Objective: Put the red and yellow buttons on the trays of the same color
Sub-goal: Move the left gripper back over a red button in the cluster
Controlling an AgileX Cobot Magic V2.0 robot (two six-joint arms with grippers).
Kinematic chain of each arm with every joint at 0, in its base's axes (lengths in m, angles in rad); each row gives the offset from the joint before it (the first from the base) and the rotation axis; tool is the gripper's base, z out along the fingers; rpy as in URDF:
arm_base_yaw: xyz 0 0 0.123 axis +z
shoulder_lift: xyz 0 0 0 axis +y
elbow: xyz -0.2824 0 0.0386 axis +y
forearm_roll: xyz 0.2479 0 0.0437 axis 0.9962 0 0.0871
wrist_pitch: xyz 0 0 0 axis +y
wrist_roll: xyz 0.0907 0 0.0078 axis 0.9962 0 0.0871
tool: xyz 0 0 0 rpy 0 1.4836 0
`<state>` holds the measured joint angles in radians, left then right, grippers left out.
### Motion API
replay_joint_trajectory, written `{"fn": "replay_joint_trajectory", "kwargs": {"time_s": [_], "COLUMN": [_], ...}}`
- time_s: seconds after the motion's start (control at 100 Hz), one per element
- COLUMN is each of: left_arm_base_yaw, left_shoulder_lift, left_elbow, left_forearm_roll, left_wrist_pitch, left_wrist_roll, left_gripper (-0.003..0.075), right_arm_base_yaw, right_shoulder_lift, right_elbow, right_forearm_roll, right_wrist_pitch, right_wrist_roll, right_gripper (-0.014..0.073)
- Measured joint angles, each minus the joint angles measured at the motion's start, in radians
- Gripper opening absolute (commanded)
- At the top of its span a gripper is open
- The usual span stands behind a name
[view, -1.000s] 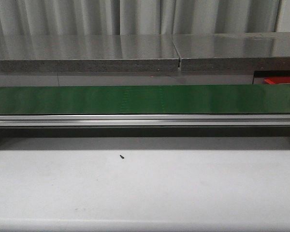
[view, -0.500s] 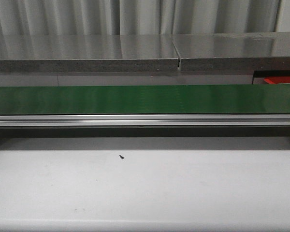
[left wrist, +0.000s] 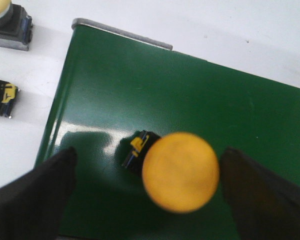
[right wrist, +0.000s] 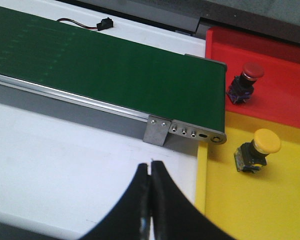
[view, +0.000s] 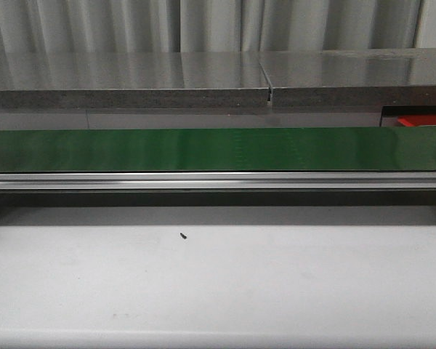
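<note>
Left wrist view shows a yellow button (left wrist: 180,171) standing upright on the green conveyor belt (left wrist: 200,110), low and centre in the frame, its black-and-yellow body showing to the left of the cap. The left hand (left wrist: 147,200) is spread wide, one dark finger at the lower left corner and one at the lower right, with the button between them and neither touching it. At the upper left of that frame, two more switch units (left wrist: 7,25) sit on the white desk (left wrist: 20,150) beside the belt's end.

Right wrist view has the right hand (right wrist: 150,200) pressed together and holding nothing, low in the frame over the desk. At the right edge, a red button (right wrist: 244,82) rests in the red tray (right wrist: 280,95) and another yellow button (right wrist: 255,150) in the yellow tray (right wrist: 250,210), both just past the belt's end roller.

Front view shows only bare belt; neither arm appears.

The step in hand looks like picking up the belt button. To do it well, the left hand should descend centred on the cap, close across its round rim rather than the body below, and grip firmly, since the domed cap could slip.
</note>
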<state>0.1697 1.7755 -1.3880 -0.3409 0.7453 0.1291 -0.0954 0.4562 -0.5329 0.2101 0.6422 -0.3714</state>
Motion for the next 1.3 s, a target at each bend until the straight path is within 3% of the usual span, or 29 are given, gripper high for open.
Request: {"fn": "replay_joint_trajectory", "kwargs": {"time_s": [0.12, 0.4, 0.75, 0.99, 1.3], "left_arm_base_yaw": [0.0, 0.026, 0.288, 0.399, 0.415], "left_shoulder_lift": [-0.037, -0.195, -0.199, -0.115, 0.063], "left_elbow": [0.0, 0.0, 0.005, 0.005, -0.007], "left_forearm_roll": [-0.004, 0.057, 0.104, 0.104, 0.104], "left_wrist_pitch": [0.0, -0.024, 0.036, 0.01, -0.055], "left_wrist_roll": [0.004, 0.008, -0.014, -0.018, -0.018], "left_gripper": [0.064, 0.0634, 0.0634, 0.0634, 0.0634], "right_arm_base_yaw": [0.0, 0.0, 0.0, 0.0, 0.0], "right_shoulder_lift": [0.0, 0.0, 0.0, 0.0, 0.0], "right_elbow": [0.0, 0.0, 0.0, 0.0, 0.0], "right_forearm_roll": [0.0, 0.0, 0.0, 0.0, 0.0], "right_wrist_pitch": [0.0, 0.0, 0.0, 0.0, 0.0], "right_wrist_roll": [0.0, 0.0, 0.0, 0.0, 0.0], "right_gripper": [-0.0098, -0.0098, -0.0098, -0.0098, -0.0098]}}
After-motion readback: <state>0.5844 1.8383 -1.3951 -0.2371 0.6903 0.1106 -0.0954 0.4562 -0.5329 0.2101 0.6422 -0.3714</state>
